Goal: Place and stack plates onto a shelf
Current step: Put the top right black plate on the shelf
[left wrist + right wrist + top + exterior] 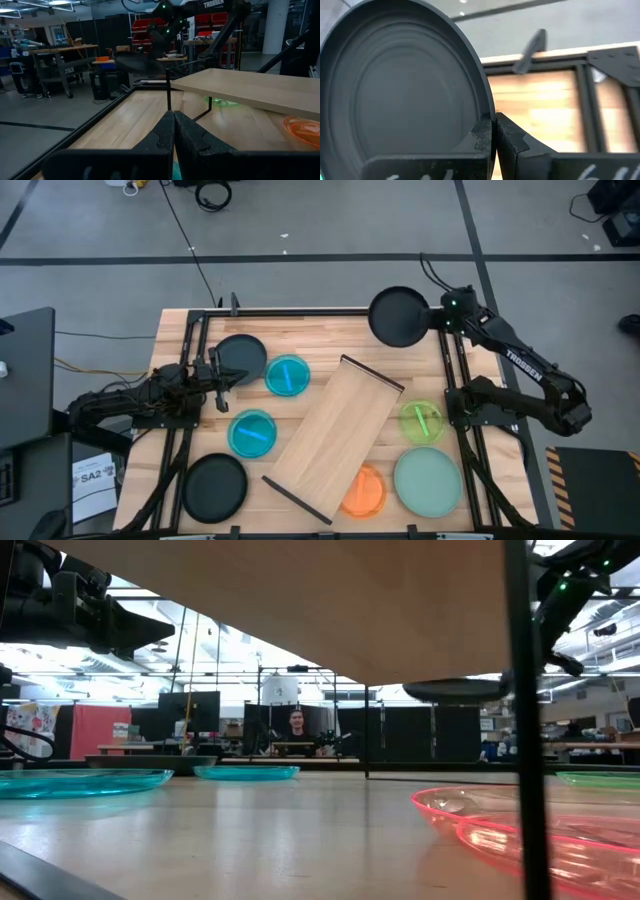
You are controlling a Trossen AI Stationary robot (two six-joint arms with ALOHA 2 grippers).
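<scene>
Worktop (180, 330): planked wood, black frame rails. Shelf (335, 435) lies diagonal at centre, bare. Relative to shelf: mint-green plate (428, 480) and orange plate (365, 492) by its near right end, green plate (421, 421) right; two blue plates (288, 375) (252, 433) left; black plates (242, 356) far left, (214, 486) near left. Right pincer (494, 131) beyond shelf's far end at worktop's far edge, clamped on rim of lifted black plate (398, 316). Left pincer (222, 376) left of shelf, fingers pressed together, empty.
</scene>
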